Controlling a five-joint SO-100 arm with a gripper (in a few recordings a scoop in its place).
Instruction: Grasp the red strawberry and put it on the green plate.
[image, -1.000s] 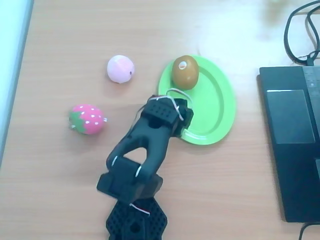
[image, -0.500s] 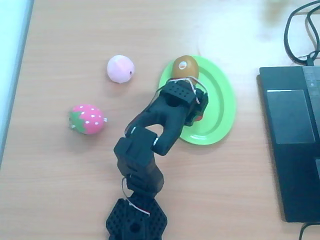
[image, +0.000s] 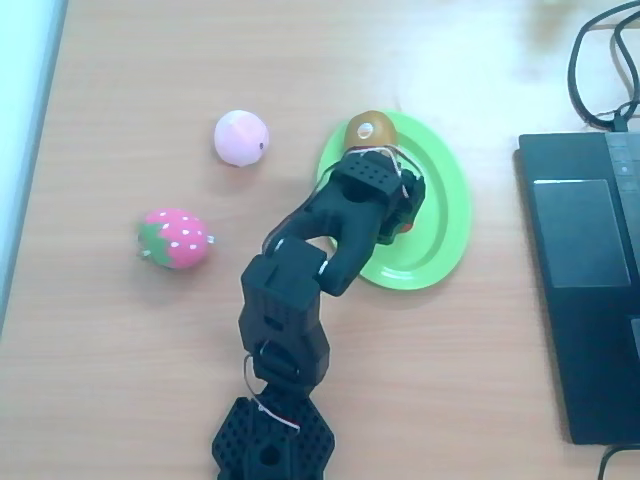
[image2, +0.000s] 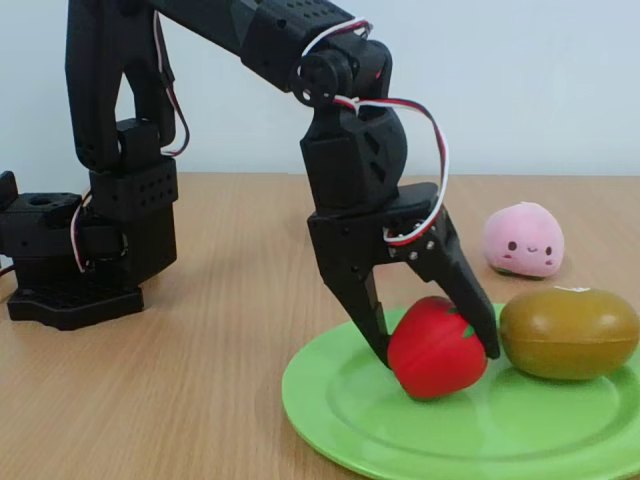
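end effector (image2: 432, 345) is down over the green plate (image2: 340, 420), its two fingers closed on either side of the red strawberry (image2: 435, 350); in the fixed view the berry's underside looks to be touching the plate surface or a hair above it, cannot tell which. the berry sits inside the plate's rim, toward the side nearest the arm, and just beside a brown kiwi-like fruit (image2: 568, 332) that rests at the plate's far edge. in the overhead view only a sliver of red (image: 408, 226) shows past the end effector (image: 395, 205), well within the green plate (image: 445, 200). judged step: release. to do it well, i would open the fingers slowly and only partway at first, so the rounded berry settles instead of rolling toward the rim or the kiwi, whose flank is close to one finger. then lift straight up off the plate before swinging away; a sideways exit risks nudging either fruit. the pink dotted strawberry (image: 174, 238) and pink peach ball (image: 241, 137) lie on the worktop (image: 120, 330) well clear of the plate, no concern.
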